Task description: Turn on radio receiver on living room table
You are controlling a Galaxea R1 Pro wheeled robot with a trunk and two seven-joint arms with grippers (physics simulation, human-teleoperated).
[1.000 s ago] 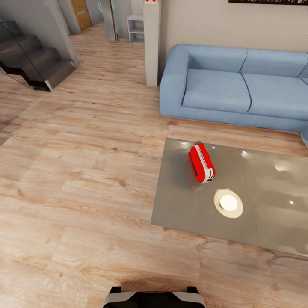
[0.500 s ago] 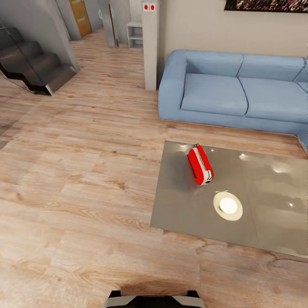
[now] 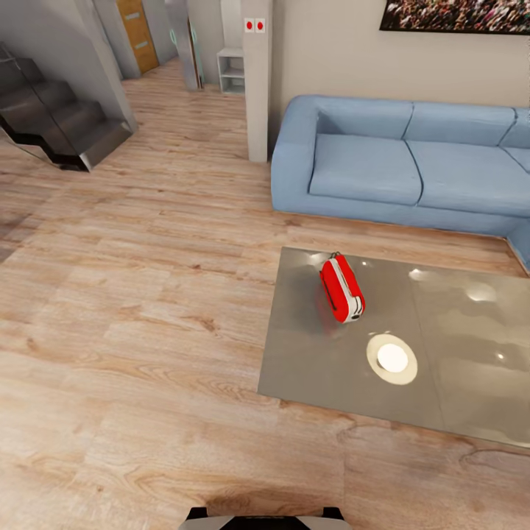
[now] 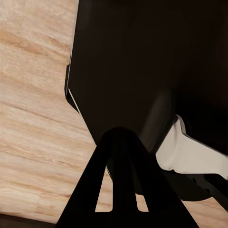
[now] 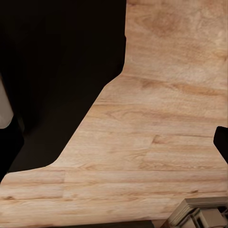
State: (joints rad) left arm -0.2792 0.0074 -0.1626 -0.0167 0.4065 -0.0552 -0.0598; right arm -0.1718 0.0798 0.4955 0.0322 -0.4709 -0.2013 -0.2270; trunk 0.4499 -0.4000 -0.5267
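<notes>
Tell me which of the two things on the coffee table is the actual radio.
The red radio receiver, standing nearer the sofa; the round white disc on the table looks like flat glare.

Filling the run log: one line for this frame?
phase: approach | radio: upright on table, untouched | sofa behind table | arms: not at table

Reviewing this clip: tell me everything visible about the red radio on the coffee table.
The radio receiver is a thin, rounded-rectangular red body with white stripes along its edge and a slim dark handle at its far end. It looks like glossy plastic. It rests on the table, near the far left corner, its long side angled away from the camera. Nothing else touches it; its controls are too small to read.
</notes>
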